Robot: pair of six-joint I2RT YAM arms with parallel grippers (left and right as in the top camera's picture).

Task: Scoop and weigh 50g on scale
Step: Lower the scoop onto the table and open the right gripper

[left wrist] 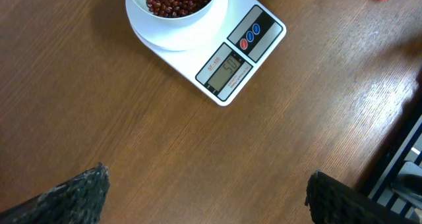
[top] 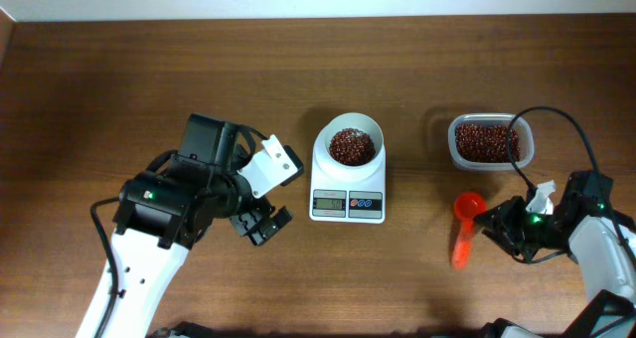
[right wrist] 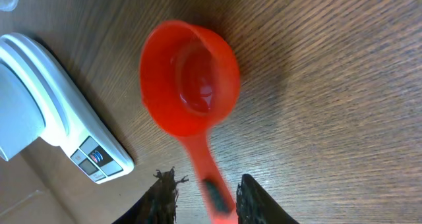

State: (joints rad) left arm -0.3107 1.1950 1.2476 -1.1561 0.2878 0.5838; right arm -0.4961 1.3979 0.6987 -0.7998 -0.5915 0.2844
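The scale [top: 347, 184] stands at the centre of the overhead frame on the wooden table [top: 298, 60], display and buttons toward the lower edge. Its white bowl [top: 354, 127] holds red beans [top: 353, 146]. In the left wrist view the display shows what looks like 50.

A clear tub [top: 451, 145] of beans sits at upper right, well apart from the scale. The red scoop [top: 467, 211] is falling onto the table below the tub, cup uppermost in the frame and empty.

Right gripper [right wrist: 206, 196]: the jaws are parted. The scoop handle runs between the fingers [right wrist: 166, 199], with a narrow gap visible on each side. No grip observed.

Left gripper [left wrist: 206, 197]: the jaws are spread wide, with the fingers [left wrist: 76, 194] at the lower corners of the wrist view and bare table between them. It holds nothing. In the overhead frame it sits left of centre, near the scale but not touching it.
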